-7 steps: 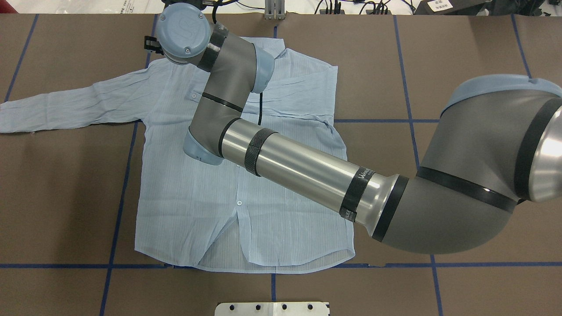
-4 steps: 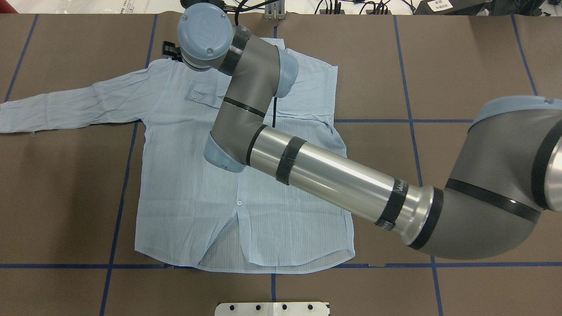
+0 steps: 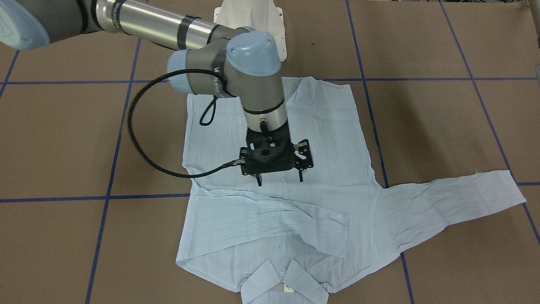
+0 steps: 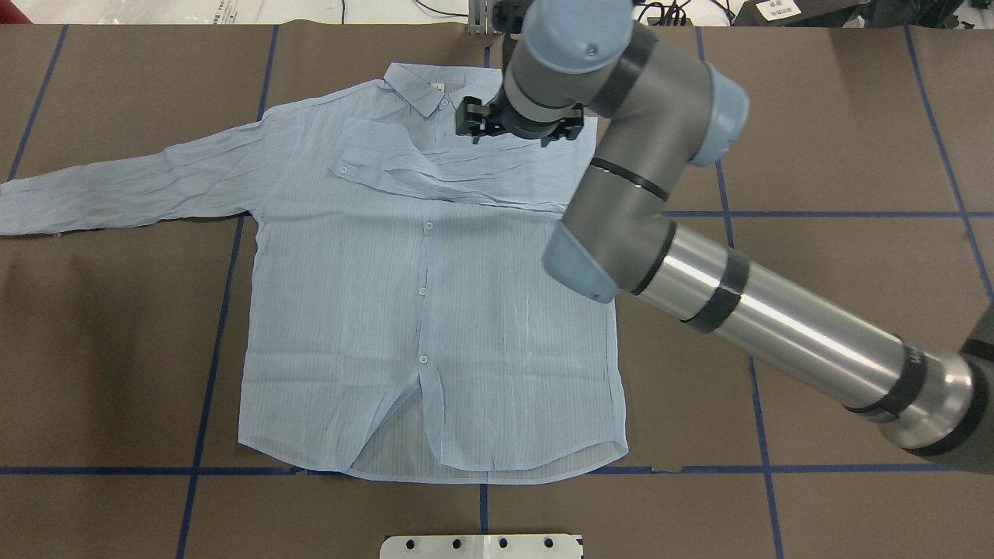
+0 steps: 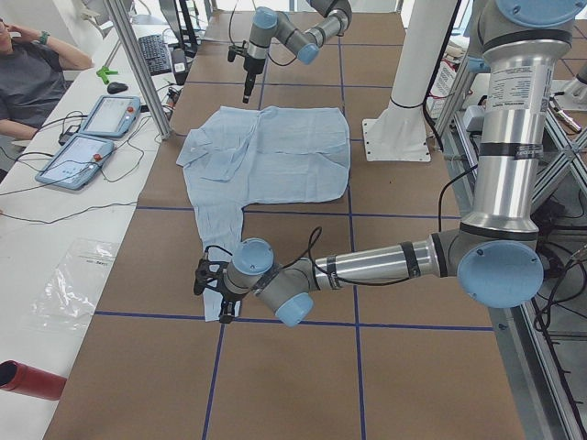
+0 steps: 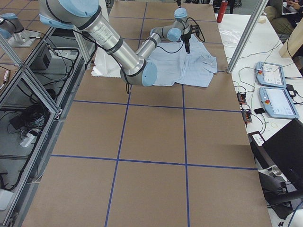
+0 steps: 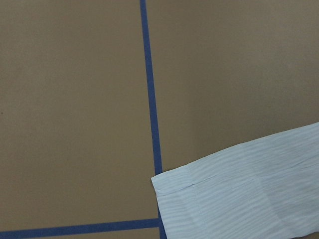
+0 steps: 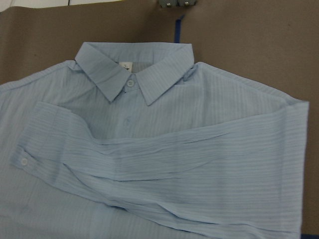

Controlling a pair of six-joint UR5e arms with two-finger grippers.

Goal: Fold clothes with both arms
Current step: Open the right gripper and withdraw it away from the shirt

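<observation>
shirt point(image 4: 388, 310) lies flat on table point(image 4: 116, 349), front up, buttoned, collar point(image 8: 129, 74) toward the far edge. One sleeve point(image 8: 149, 164) is folded across the chest, other sleeve point(image 4: 116, 186) stretched out to robot's left. right gripper point(image 3: 280, 181) points down over the chest, jaws apart, nothing between them. left gripper point(image 5: 209, 280) sits low, just beside the outstretched cuff point(image 7: 239, 194); its jaws are open.

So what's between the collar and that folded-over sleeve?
Just a strip of plain shirt front; the right wrist view shows it between collar and sleeve.
</observation>
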